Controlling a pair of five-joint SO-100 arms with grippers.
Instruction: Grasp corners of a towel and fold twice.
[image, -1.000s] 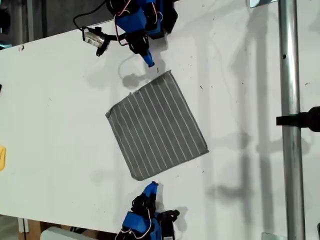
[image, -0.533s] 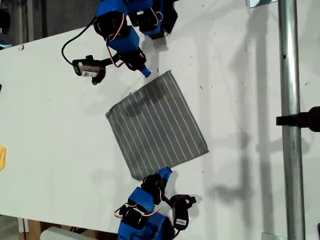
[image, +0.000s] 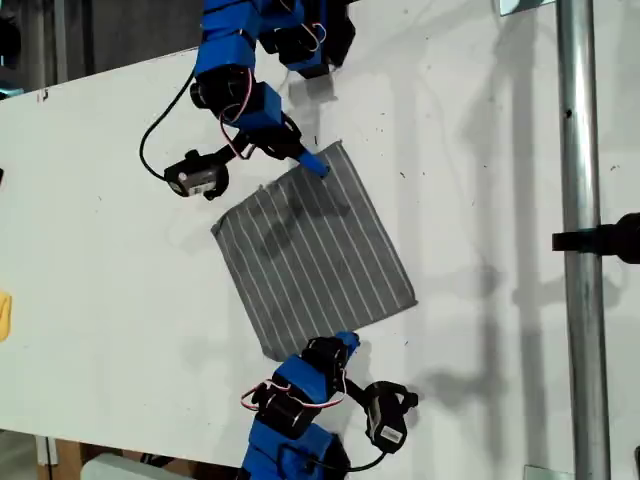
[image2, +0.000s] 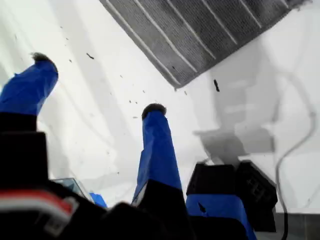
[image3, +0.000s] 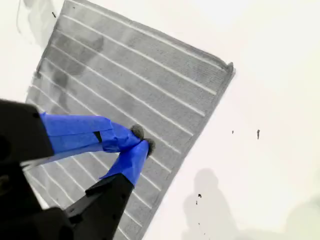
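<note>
The towel (image: 315, 250) lies flat on the white worktop (image: 100, 280). At its corner (image2: 174, 84) nearest the exterior view's top, my first pincer (image2: 97, 86) is spread wide, one fingertip just beside that corner. At the towel's bottom edge, my second pincer (image3: 141, 140) is pressed together over the cloth.

Blue jaws, black bodies, red-white wiring
</note>
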